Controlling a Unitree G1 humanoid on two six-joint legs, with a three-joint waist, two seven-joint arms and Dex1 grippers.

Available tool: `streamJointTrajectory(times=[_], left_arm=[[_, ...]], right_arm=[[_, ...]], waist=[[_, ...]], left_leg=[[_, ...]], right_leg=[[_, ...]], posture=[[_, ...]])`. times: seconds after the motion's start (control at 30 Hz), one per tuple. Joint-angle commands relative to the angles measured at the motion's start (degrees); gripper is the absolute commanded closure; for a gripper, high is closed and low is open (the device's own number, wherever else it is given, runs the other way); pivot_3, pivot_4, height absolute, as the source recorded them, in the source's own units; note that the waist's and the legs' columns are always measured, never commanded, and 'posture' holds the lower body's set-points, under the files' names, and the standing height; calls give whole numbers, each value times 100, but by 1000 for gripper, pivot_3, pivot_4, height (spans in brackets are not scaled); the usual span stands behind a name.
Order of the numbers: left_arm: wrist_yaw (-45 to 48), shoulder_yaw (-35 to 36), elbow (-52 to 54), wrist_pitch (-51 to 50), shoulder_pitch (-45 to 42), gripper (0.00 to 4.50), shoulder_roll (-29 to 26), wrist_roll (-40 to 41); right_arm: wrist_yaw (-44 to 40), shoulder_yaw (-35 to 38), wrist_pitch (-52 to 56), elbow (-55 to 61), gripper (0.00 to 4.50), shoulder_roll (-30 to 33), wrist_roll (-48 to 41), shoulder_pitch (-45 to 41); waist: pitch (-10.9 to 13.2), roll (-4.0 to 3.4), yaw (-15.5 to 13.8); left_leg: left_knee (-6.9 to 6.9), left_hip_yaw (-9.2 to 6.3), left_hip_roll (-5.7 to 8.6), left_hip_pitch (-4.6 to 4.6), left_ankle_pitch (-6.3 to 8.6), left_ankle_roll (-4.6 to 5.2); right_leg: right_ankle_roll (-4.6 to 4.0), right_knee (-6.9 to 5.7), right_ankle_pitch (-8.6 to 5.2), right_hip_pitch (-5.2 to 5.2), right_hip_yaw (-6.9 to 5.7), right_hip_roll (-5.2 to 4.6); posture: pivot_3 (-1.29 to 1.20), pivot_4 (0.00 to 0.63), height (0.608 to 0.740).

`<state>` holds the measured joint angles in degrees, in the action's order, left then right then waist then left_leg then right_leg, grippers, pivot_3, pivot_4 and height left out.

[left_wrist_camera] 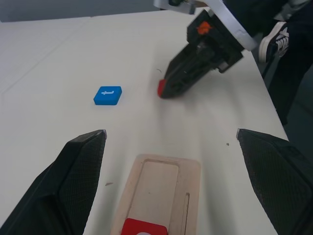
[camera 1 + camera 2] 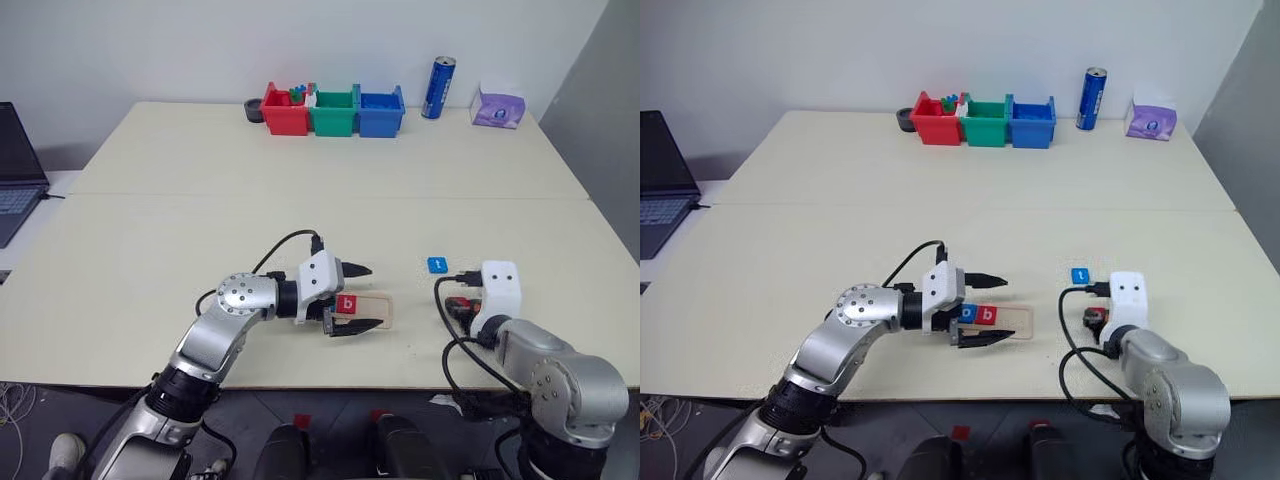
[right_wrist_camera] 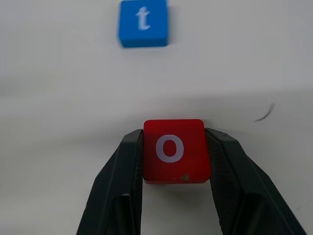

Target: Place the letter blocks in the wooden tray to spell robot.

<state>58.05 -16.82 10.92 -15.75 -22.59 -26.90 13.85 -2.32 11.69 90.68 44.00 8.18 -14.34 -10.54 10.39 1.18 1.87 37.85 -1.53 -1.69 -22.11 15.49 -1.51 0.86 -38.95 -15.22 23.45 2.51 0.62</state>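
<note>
Between the two black fingers (image 3: 222,161) of the right gripper (image 3: 173,152), at the lower middle of the right wrist view, a red "o" block (image 3: 173,151) is pinched by its two side edges, letter upward. In the head views this gripper sits at the lower right of the frame with the blue "t" block (image 2: 437,265) just above it on the table (image 2: 300,170), apart from the fingers. Further toward the lower middle of the frame, the left gripper (image 2: 352,297) is spread wide, one finger on each side of the wooden tray (image 2: 385,312), holding nothing. The tray lies with its long axis running across the picture, left to right; a red "b" block (image 2: 347,304) sits in its groove with a blue block (image 2: 969,313) just beside it toward frame left, though the wrist hides what lies beyond. The stretch of groove on the frame-right side of the "b" looks bare. So the coming move likely turns on this: the tray's open end lies toward frame left of the right gripper, on the same near strip of table, and the left arm is the nearer one to that end. The "o" would need to go in just beside the "b", on its frame-right side, clear of the left fingers. Along the top of the frame stand the red bin (image 2: 285,112), green bin (image 2: 333,113) and blue bin (image 2: 381,113).
</note>
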Motion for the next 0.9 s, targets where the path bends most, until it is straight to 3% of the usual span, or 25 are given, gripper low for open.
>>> streamJointTrajectory(times=[0.03, 0.23, 0.47, 0.53, 0.67, 0.77, 0.9], left_arm=[[-51, 75, 273, 10, 50, 0, 10, 93], [-93, 71, 282, -34, 30, 0, 57, 83], [-119, 83, 224, -8, -12, 0, 56, 85], [-117, 88, 207, -4, -16, 0, 54, 88], [-78, 111, 176, 0, -27, 0, 32, 115], [-26, 130, 111, 31, -56, 0, 7, 139], [20, 116, 27, 81, -105, 0, 3, 125]], right_arm=[[-113, -95, 182, 122, 3043, -155, -227, 47], [-118, -190, 182, 119, 3043, -233, -322, -54], [-265, -105, 182, 266, 487, -77, -536, -281], [-309, -124, 182, 348, 35, 85, -599, -333], [-534, 27, 182, 454, 35, 621, -739, -644], [-1211, 127, -182, 258, 35, 1513, -961, -923], [-2310, 386, -1167, -247, 35, 2112, -1474, -773]], waist=[[0, 0, 1], [0, 0, 16], [1, 1, 12], [1, 1, 9], [2, 1, 6], [6, 0, 3], [8, 3, -1]], left_leg=[[0, 0, 0, 0, 0, 0], [-3, 0, -3, 2, 0, 0], [-3, 0, -2, -2, 0, 0], [-2, 0, -2, -4, 0, 0], [-2, 2, 0, -8, 0, 0], [-1, 4, 2, -13, 0, 1], [-4, -1, 1, -18, 1, 2]], right_leg=[[0, 0, 0, 0, 0, 0], [0, 0, 0, 1, 0, 3], [0, 0, 0, 5, 0, 4], [0, 2, 0, 5, -1, 3], [1, 4, 0, 8, 0, 2], [1, 4, 0, 11, -5, 1], [1, 13, -1, 10, -8, 3]], posture=[[0, 150, 740], [0, 150, 740], [0, 150, 740], [0, 150, 740], [0, 150, 740], [0, 150, 740], [0, 150, 740]])
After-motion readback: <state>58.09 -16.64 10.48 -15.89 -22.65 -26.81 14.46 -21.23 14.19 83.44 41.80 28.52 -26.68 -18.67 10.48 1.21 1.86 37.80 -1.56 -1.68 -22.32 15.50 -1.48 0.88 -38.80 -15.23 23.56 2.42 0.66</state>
